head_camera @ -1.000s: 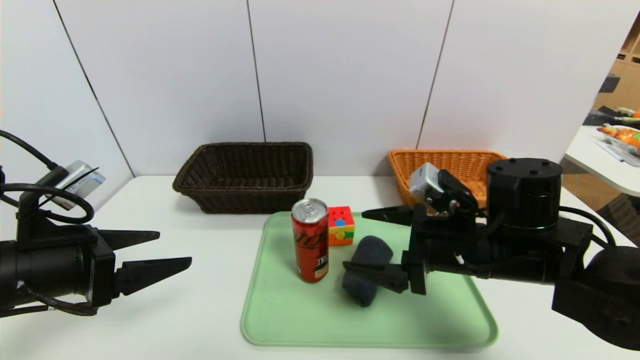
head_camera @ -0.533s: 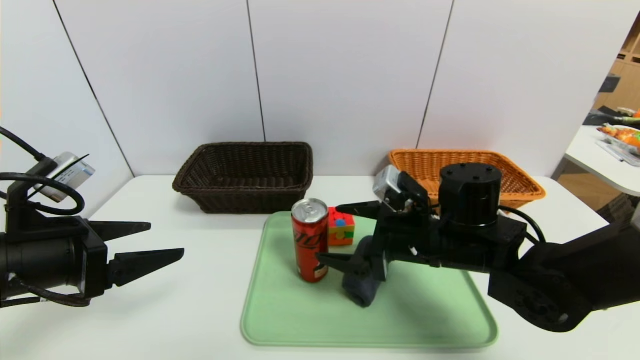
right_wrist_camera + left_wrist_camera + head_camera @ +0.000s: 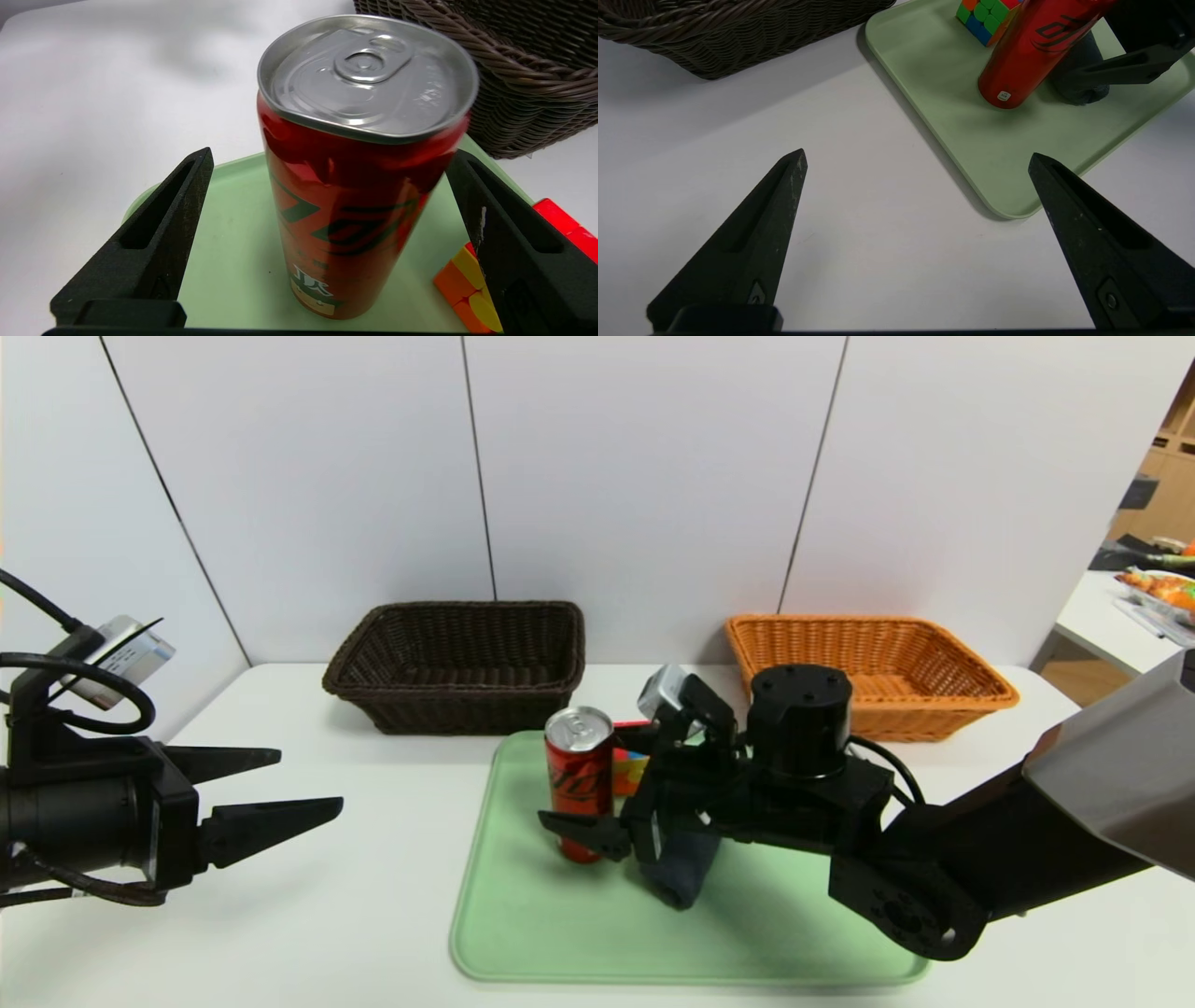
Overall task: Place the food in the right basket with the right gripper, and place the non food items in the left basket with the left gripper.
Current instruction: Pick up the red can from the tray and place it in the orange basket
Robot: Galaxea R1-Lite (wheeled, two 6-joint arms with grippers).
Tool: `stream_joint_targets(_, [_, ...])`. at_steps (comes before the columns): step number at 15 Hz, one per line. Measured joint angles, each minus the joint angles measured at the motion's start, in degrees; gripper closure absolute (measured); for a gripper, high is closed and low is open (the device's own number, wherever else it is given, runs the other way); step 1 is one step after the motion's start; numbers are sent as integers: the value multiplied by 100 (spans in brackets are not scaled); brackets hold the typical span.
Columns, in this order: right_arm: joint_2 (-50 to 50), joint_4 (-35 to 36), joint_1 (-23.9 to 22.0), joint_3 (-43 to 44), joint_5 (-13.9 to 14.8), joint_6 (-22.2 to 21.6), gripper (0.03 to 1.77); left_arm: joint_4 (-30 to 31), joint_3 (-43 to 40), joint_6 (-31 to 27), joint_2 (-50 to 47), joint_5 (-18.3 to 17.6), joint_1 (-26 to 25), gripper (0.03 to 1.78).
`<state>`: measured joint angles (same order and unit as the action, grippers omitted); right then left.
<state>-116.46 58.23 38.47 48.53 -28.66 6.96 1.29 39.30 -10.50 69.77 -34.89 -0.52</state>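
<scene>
Since the red can (image 3: 580,768) stands upright on the green tray (image 3: 560,952), the right gripper (image 3: 586,777), jaws spread around it, should centre before squeezing (the cube (image 3: 627,775) sits close); the left gripper (image 3: 312,782) waits open, well apart.

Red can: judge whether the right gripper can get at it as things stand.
Probably yes. The right gripper stands open with its fingers spread to either side of the upright red can, and nothing shows between them and it.
</scene>
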Motion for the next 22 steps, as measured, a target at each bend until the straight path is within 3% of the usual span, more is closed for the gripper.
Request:
stream_joint_targets(4, [-168, 144, 41, 138, 193, -16, 10, 0, 0, 0, -4, 2, 1, 12])
stream_joint_targets(22, [-311, 425, 39, 221, 188, -35, 10, 0, -11, 0, 11, -2, 0, 12])
